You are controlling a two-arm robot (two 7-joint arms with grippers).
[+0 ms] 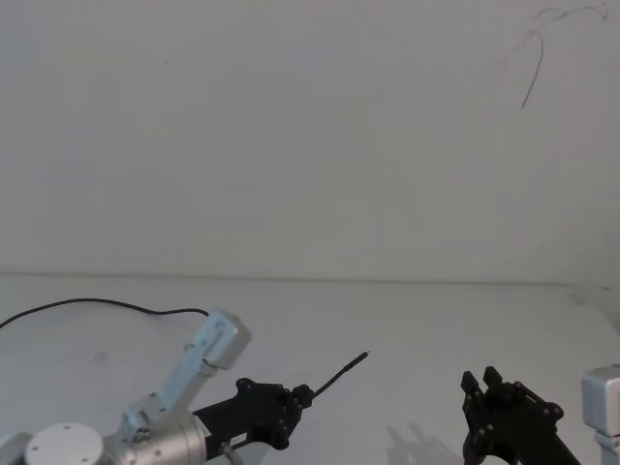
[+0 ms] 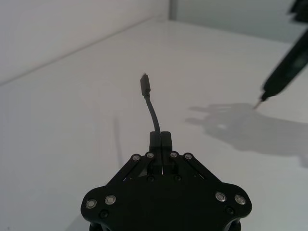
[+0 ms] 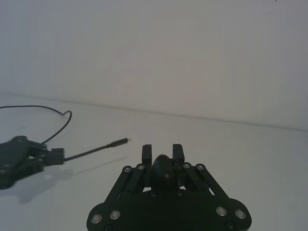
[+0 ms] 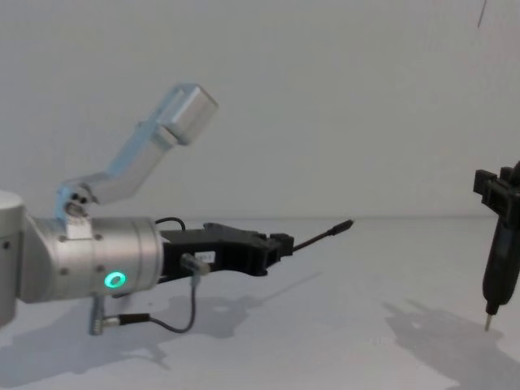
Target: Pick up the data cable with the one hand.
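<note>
The data cable [image 1: 339,373] is a thin black cord ending in a small plug [image 2: 145,85]. My left gripper [image 1: 305,394] is shut on it a short way behind the plug, holding that end above the white table [image 1: 436,320]. The plug end sticks out forward past the fingers [image 4: 321,236]. The rest of the cord trails back over the table to the left edge [image 1: 97,303]. My right gripper [image 1: 480,380] hangs at the right, apart from the cable, shut on a slender black pen-like tool [image 4: 494,276] whose pin tip points down at the table.
A short dark wire with silver connectors [image 4: 154,321] loops under my left wrist. The pale wall stands behind the table's far edge. Shadows of both grippers fall on the tabletop between the arms.
</note>
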